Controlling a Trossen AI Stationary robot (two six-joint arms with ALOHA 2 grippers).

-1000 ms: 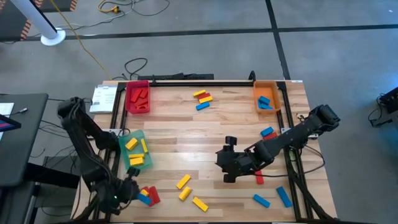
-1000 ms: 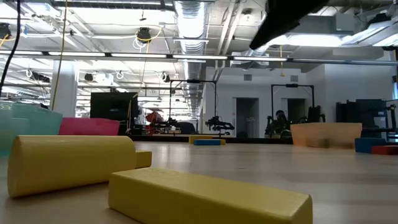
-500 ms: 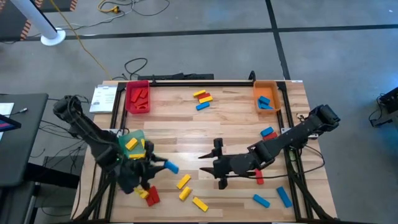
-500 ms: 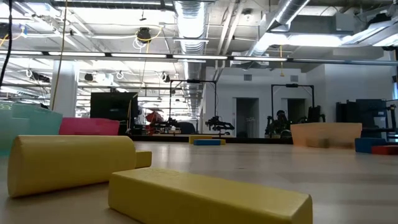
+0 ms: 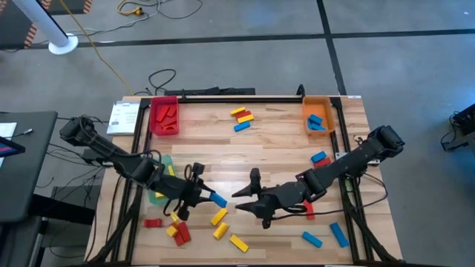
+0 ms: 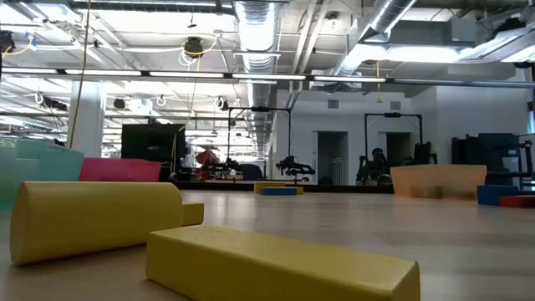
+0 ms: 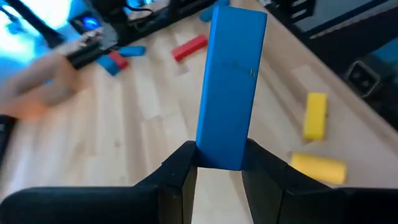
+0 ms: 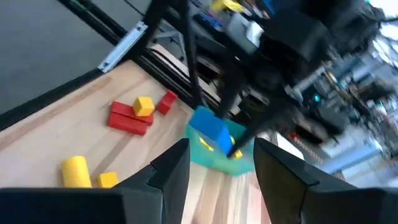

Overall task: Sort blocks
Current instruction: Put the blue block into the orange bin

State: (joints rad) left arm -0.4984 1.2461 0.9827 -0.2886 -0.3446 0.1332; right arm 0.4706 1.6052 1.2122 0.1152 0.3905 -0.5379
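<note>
Where the two arms meet over its middle, the counter (image 5: 282, 141) is pale wood planking in a dark metal frame, standing on grey concrete floor (image 5: 223, 44) crossed by loose cables; the low view looks past it into a bright hall with ceiling ducts.

A red tray (image 5: 164, 116) and an orange tray (image 5: 318, 116) sit at the far corners; a green tray (image 5: 159, 194) lies near the left edge.

The blocks are small, smooth, solid-coloured, mostly rectangular bars — red, yellow and blue — scattered across the counter and in the trays.

The left pincer (image 5: 206, 196) is clamped on one end of a blue block (image 7: 231, 87), held above the counter near its middle.

The right pincer (image 5: 245, 197) stands apart, empty, facing that block just beside it.
</note>
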